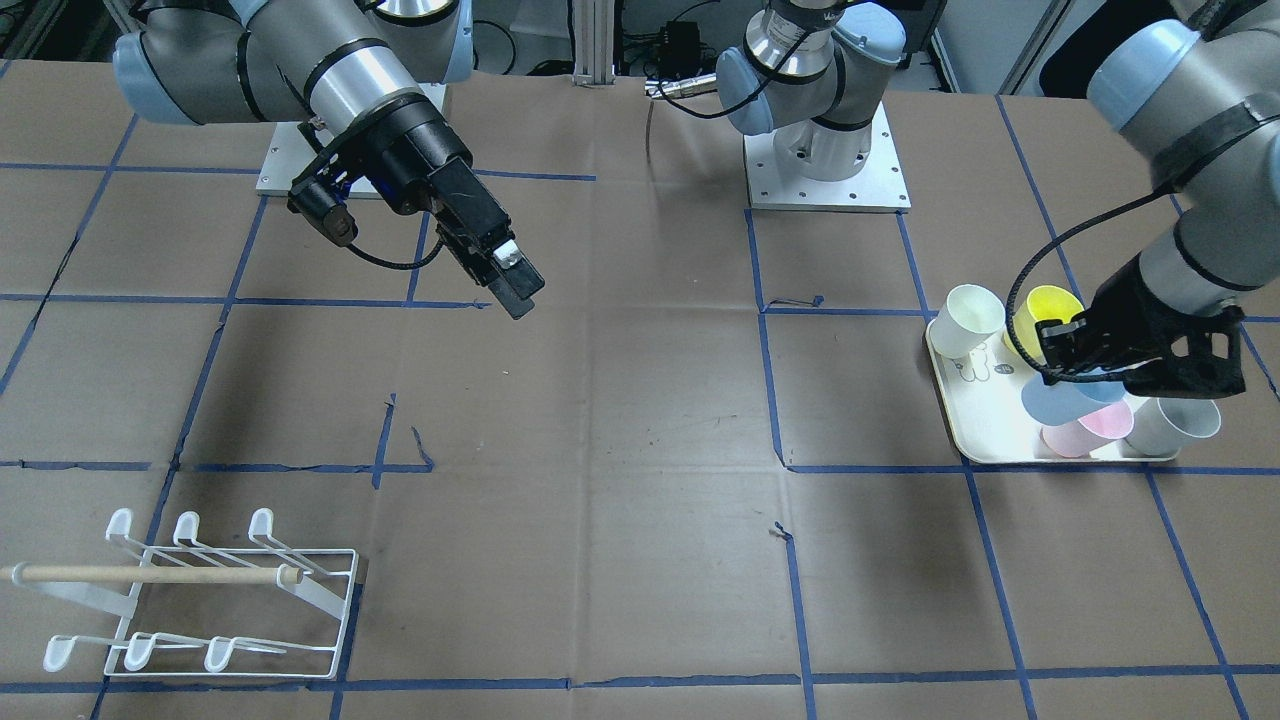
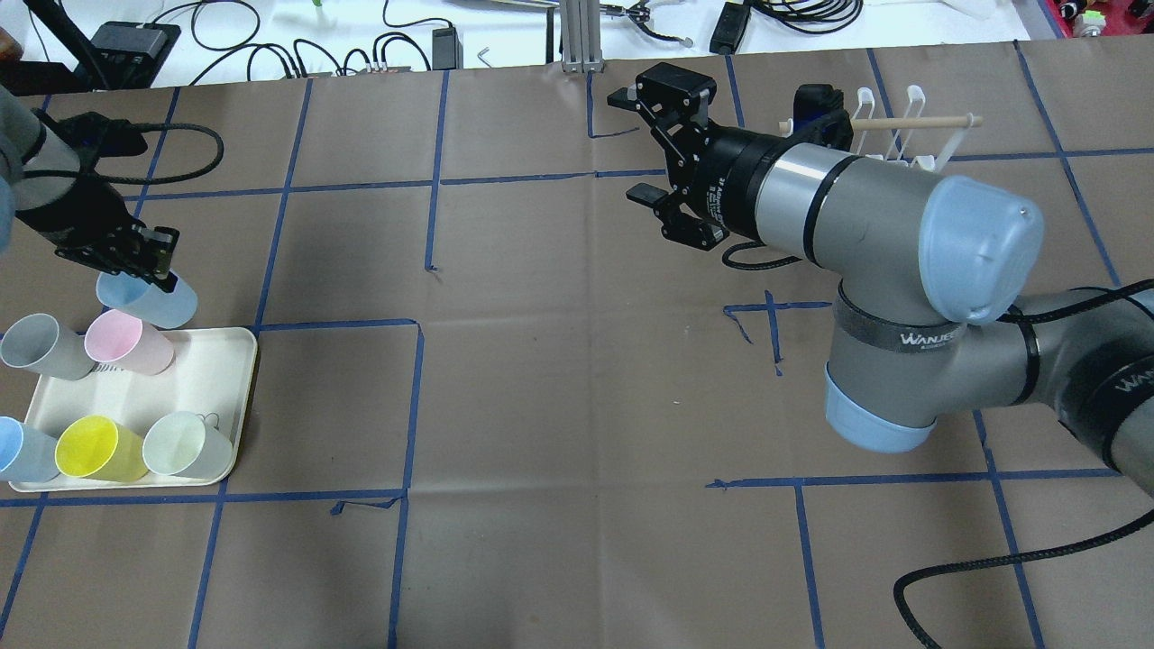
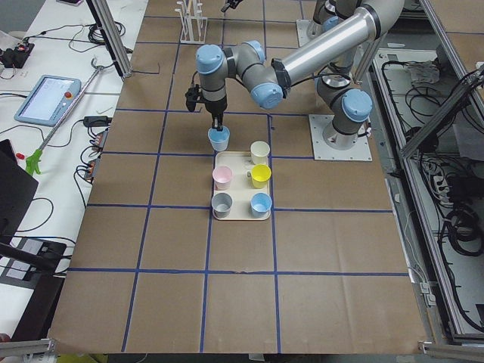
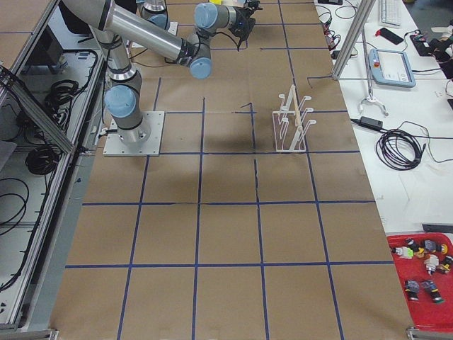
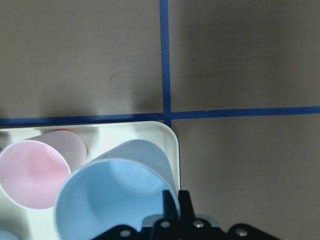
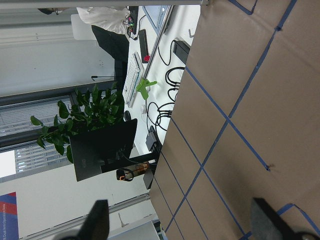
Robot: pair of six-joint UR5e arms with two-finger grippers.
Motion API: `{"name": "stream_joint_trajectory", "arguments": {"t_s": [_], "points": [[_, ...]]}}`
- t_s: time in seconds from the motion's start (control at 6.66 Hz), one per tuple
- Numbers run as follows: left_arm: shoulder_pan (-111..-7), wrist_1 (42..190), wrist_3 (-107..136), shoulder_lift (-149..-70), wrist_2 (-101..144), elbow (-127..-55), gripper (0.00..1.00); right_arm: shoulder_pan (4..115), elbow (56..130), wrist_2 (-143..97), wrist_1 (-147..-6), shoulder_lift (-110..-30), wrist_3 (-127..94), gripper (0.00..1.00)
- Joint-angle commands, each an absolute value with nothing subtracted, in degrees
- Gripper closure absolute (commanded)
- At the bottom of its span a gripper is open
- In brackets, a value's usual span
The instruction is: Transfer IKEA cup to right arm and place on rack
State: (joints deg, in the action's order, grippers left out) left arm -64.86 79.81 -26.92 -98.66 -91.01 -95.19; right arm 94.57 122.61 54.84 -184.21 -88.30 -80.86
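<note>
Nearest the robot there's a smooth cream tray [image 2: 194, 379] with rounded corners, sitting on creased brown paper [image 2: 577, 379] gridded with blue tape. The front row in it is three matte, tapered plastic cups standing upright: blue one [image 2: 22, 449], yellow one [image 2: 95, 448], and white one [image 2: 185, 444]. Behind those are a grey one [image 2: 41, 345] and a pink one [image 2: 126, 341].

Above the tray's far corner is the cup [image 2: 149, 302] that matters: pale blue, same tapered shape, upright with its mouth towards the wrist camera. The left gripper [image 5: 176, 202] has it pinched by the rim, with one thin black finger inside the wall and the other outside, so the jaws are nearly together. Its base is hanging well clear of the tray.

Further out, past mid-table, the right gripper [image 2: 636, 144] hangs in the air with its fingers [image 6: 97, 220] spread wide and nothing between them, well apart from the cup.

Farthest back is the rack [image 2: 902, 135]. It's thin white wire with hooked prongs and a pale wooden dowel across it, and nothing's hung on it.
</note>
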Motion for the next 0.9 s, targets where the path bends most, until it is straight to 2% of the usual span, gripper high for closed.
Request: {"name": "stream_joint_trajectory", "arguments": {"t_s": [0.0,0.3,0.75], "points": [[-65.3,91.0,-25.7,-99.4,-90.5,-84.9,1.00,94.6,122.6,54.8,-184.2,-88.2,-80.7,0.00],[-67.5,89.0,-29.6,-99.8,-83.2,-83.4,1.00,94.5,122.6,54.9,-184.2,-88.2,-80.7,0.00],[-71.2,69.5,-32.3,-99.6,-57.0,-87.0,1.00,94.5,122.6,54.9,-184.3,-87.9,-80.6,0.00]]}}
